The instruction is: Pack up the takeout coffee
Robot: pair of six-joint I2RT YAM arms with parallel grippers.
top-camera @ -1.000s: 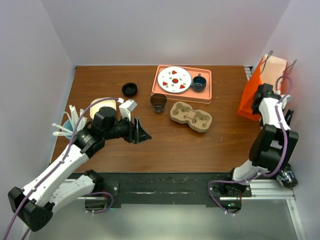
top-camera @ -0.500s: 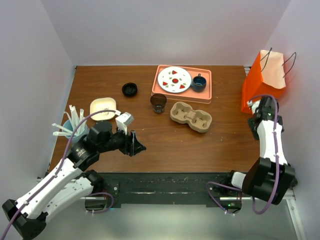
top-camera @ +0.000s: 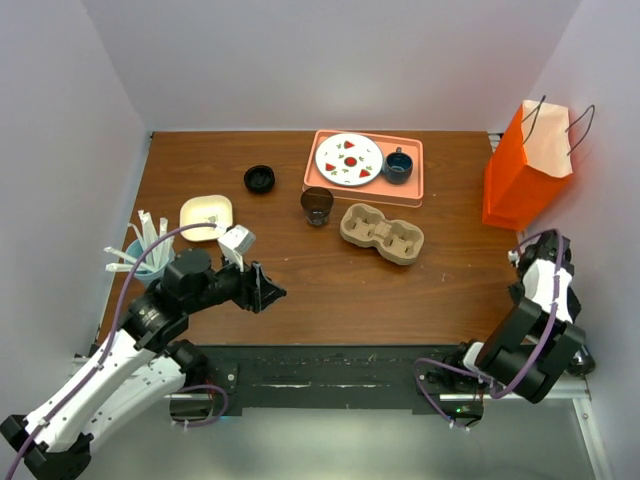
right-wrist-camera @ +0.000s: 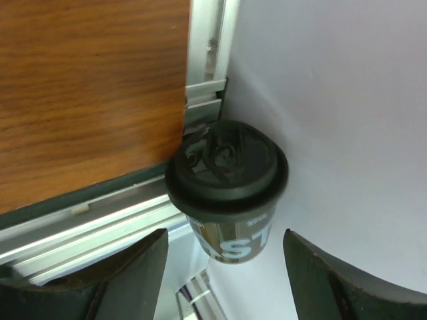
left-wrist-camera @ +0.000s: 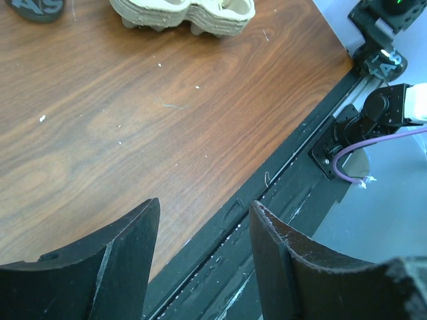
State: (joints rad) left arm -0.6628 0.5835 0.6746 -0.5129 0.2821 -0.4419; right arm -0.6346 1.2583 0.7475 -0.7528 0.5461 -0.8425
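The takeout coffee [right-wrist-camera: 227, 177], a dark cup with a round black lid and white lettering, shows best in the right wrist view. It sits past the table's near right corner, by the metal rail and the white wall. My right gripper [right-wrist-camera: 225, 233] is open, its fingers on either side of the cup with a gap at each side. The right arm [top-camera: 545, 290] is folded back at the table's near right edge. My left gripper [top-camera: 265, 288] hovers open and empty over the near left part of the table; the left wrist view shows wood and the black rail between its fingers [left-wrist-camera: 133, 247].
An orange paper bag [top-camera: 525, 165] stands at the far right. A cardboard cup carrier [top-camera: 382, 232], a lidless dark cup [top-camera: 317, 205] and a black lid [top-camera: 259, 178] lie mid-table. A pink tray [top-camera: 412, 185] holds a plate and a blue mug. A cream bowl [top-camera: 205, 215] and a utensil cup [top-camera: 140, 258] are left.
The right arm has swung away from the orange bag down to the near right corner. The left arm has drawn back toward the near edge.
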